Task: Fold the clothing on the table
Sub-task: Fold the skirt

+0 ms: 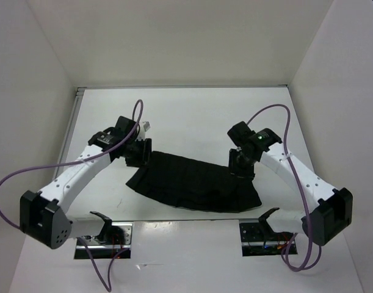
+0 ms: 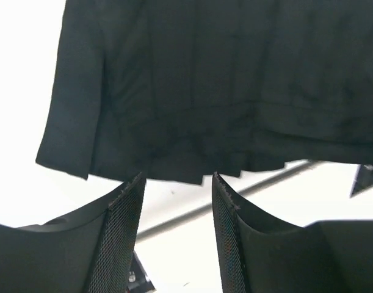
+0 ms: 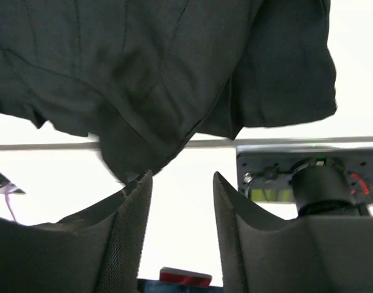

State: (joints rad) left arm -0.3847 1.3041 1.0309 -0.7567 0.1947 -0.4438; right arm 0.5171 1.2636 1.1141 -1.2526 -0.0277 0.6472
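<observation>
Black garment (image 1: 195, 183) lies on the white table (image 1: 192, 113), approx mid-table, btwn the two arms; it's spread wide L to R as a long creased strip w/ pleat-like folds; it runs at a slant, L end farther from the arm bases than R end; near edge sits close to a thin metal strip (image 1: 186, 220) that crosses the table in front of the two base plates (image 1: 104, 237).

L gripper (image 1: 137, 154) is at the garment's far L corner, pointing down at it; its claw is open; in the L wrist cam both fingers (image 2: 122, 235) stand apart w/ bare table showing in the gap, no cloth pinched; the hem lies just past the fingertips; can't tell if it touches them.

R gripper (image 1: 241, 166) is at the garment's far edge toward the R end; claw open too; in the R wrist cam the fingers (image 3: 235, 235) are apart w/ white table btwn them; a folded corner of cloth dips down right beside one fingertip, blurred, so contact can't be judged; nothing is clamped btwn the fingers.

Purple cables (image 1: 275, 107) loop out from each arm; white walls (image 1: 27, 91) stand round the table on three sides; a small red item (image 3: 185, 278) shows at the bottom of the R wrist cam, too small to ID.
</observation>
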